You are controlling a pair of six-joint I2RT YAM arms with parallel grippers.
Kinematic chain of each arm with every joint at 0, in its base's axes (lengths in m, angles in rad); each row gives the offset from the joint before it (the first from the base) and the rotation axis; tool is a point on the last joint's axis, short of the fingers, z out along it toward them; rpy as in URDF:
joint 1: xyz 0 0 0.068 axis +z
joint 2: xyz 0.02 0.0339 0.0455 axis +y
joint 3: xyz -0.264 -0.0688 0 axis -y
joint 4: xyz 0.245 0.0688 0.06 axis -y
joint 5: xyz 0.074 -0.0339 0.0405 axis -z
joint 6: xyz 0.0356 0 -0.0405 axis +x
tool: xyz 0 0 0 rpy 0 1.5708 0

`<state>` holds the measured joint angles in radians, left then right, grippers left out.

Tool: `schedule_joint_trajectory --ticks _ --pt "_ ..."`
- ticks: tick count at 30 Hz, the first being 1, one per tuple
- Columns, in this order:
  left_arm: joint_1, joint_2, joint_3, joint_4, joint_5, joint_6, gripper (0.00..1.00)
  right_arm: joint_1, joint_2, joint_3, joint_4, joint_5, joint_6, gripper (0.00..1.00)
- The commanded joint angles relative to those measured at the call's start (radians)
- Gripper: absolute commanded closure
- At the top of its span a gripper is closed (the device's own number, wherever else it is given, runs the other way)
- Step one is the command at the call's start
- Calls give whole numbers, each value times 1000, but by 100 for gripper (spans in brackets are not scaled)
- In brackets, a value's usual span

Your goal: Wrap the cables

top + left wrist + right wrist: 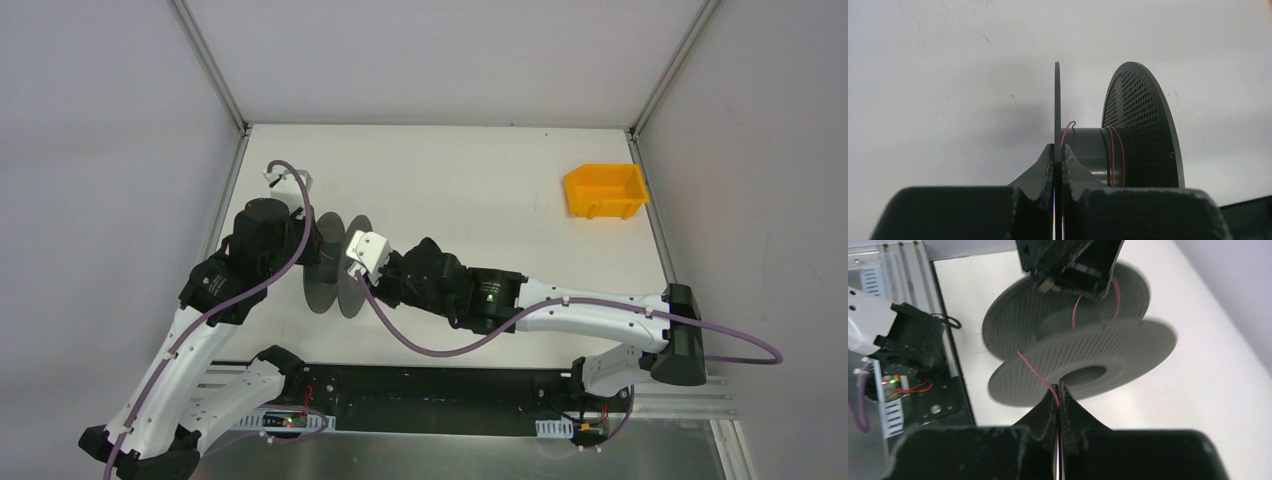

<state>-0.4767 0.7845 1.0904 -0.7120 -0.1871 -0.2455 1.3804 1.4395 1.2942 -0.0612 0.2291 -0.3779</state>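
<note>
We see the left gripper (pixel 1057 150) clenched on the thin edge of one flange of the spool (pixel 1143 130), with the fingers (pixel 1042 167) pressed flat against both faces of that disc. The spool is at the left of the table (pixel 470 180) with its two perforated flanges standing upright. It is held above the surface, though we cannot tell how far. The right gripper (pixel 1058 390) reaches in from the right and is pinched tight on the cable (pixel 1035 371), a very thin red strand. From those fingertips the cable climbs over the rim of the nearer flange and runs in toward the hub. In the left wrist view we find a couple of red turns lying around the hub beside the flange away from the fingers, and a small loop sticking up just beside the gripped flange. A yellow bin (pixel 604 190) sits at the far right, well apart from both arms.
</note>
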Motion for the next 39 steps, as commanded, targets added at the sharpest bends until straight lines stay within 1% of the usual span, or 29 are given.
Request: schedule_joint_trajectory --ticks 1,5,8,12,17,19,22,27,31,35,39 --pt "1 -30 -12 32 128 40 100 -12 -10 2 158 28 -239 100" --pt "1 -26 -39 51 252 30 100 -60 -11 -16 204 -30 -258 100" --pt "1 -27 -60 58 304 49 100 -90 -5 -16 208 -31 -268 100" --pt "1 -42 -87 72 389 117 100 -114 -11 -41 202 -25 -333 100" --pt "0 -38 -99 92 474 206 100 -141 -41 -75 194 -64 -337 100" --pt "0 -56 -119 127 541 257 100 -159 -61 -97 193 -102 -326 100" --pt "0 -83 -155 184 656 351 100 -183 -92 -131 159 -211 -331 100" --pt "0 -89 -167 230 746 440 100 -217 -150 -183 109 -365 -254 100" --pt "-1 -74 -163 259 789 465 100 -236 -201 -249 110 -442 -190 100" --pt "0 -57 -159 270 873 477 100 -254 -249 -309 121 -496 -161 97" --pt "-1 -49 -155 273 877 475 100 -260 -285 -337 108 -512 -150 93"
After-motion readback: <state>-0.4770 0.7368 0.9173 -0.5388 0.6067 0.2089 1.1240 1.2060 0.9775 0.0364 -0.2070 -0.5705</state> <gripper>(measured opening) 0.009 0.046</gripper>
